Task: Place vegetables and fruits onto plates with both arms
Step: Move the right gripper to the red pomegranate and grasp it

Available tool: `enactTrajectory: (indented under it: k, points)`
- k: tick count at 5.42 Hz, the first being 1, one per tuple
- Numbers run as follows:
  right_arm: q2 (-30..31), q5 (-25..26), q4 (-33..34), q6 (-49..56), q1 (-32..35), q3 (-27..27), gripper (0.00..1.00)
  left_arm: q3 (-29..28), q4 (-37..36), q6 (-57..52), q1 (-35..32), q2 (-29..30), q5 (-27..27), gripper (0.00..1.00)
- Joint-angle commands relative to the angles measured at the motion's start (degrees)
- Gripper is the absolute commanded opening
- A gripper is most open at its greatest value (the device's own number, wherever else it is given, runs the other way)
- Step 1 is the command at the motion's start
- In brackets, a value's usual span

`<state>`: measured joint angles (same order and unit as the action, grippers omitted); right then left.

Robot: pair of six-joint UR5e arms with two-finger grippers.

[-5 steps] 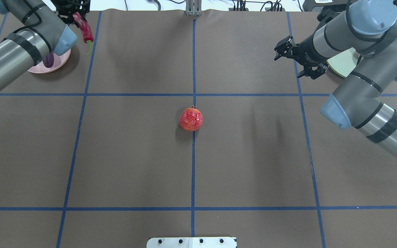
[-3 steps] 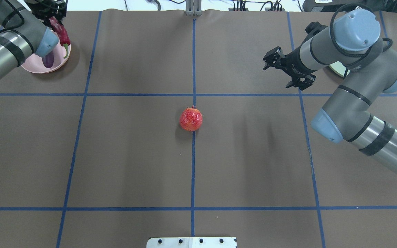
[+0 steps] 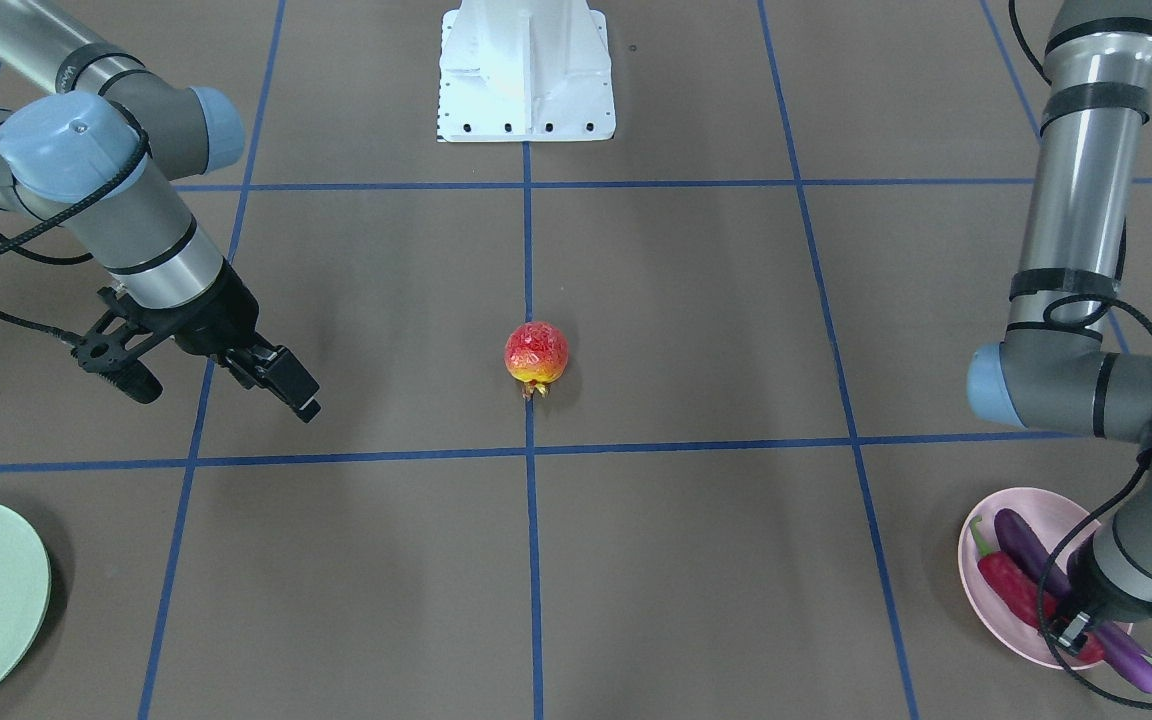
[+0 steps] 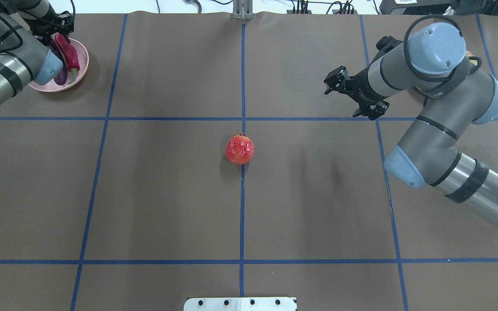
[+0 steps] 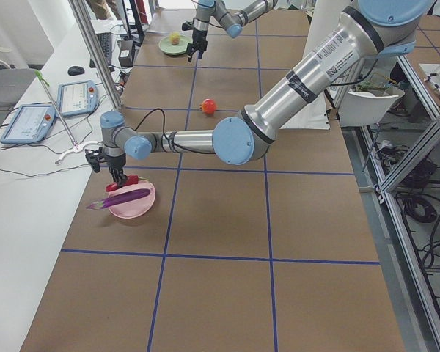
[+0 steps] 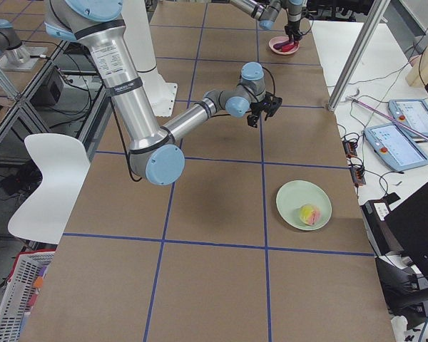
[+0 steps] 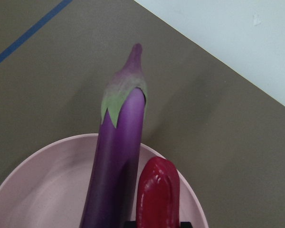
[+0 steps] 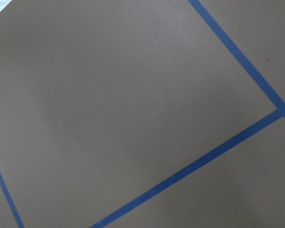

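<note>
Sharing the pink plate at ten o'clock on the tabletop, the chili pepper is laid touching the eggplant, so that the vegetables are kept together. The chili's blunt end is under the left end effector; whether it is gripped cannot be told. The right end effector is held wide and empty at two o'clock from the central pomegranate, probably for its pickup. The peach is seated on the green plate.

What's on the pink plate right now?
A purple eggplant and a red chili pepper lie side by side on the pink plate. The left tool sits over the pepper's end, hiding it; whether it grips the pepper cannot be told.
</note>
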<state>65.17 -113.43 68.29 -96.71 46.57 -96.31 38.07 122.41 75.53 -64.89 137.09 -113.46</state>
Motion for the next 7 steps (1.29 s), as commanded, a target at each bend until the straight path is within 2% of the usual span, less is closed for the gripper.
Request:
enactTrajectory:
  k: [1,2,3,4,5,6,7]
  points:
    - [-0.3,2.41,-0.52,-3.02,-4.7,-2.28,1.0,-0.02,1.42,-0.82,-0.06,-0.16,0.0,1.0]
    - [-1.61,7.03,-0.09,-11.83,-10.22,-4.82,1.0,2.51,0.99,-0.65,-0.58,-0.16,-0.09,1.0]
    - [-3.36,7.6,-0.09,-18.53,-13.32,-5.37,1.0,4.8,0.37,-0.56,-0.67,-0.16,-0.44,1.0]
    - [-6.77,12.13,0.0,-23.56,-16.83,-4.68,1.0,9.0,-2.85,-0.56,-0.67,-0.33,-0.53,1.0]
    - [-7.33,17.92,0.0,-25.96,-20.43,-3.63,1.0,11.56,-5.84,-0.56,-0.59,-0.51,-0.53,1.0]
    - [-11.68,22.33,-0.35,-30.33,-21.86,2.3,1.0,11.94,-5.96,-0.47,-0.5,-0.59,-0.53,1.0]
    - [-13.38,23.24,-0.7,-31.51,-21.96,4.71,1.0,12.29,-5.96,-0.47,-0.32,-0.68,-0.53,1.0]
